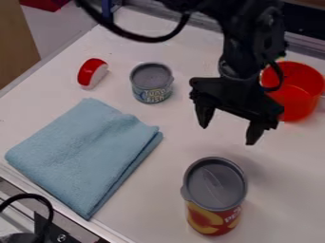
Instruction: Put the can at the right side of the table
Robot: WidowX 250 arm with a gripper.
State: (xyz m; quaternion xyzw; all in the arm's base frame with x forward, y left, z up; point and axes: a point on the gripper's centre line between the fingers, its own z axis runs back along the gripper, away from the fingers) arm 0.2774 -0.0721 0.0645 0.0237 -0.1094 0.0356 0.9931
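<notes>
Presently, gripper (228,134) hangs above table (146,204), fingers spread wide, nothing between them. 2 candidates: tall can (215,197), upright, camera side of the jaws; short can (151,83), upright, left of the jaws in view. Which 1 is meant: cannot tell. Tall can's long axis is vertical. If chosen, the next move likely calls for a shift toward the camera, then descent astride it.
</notes>
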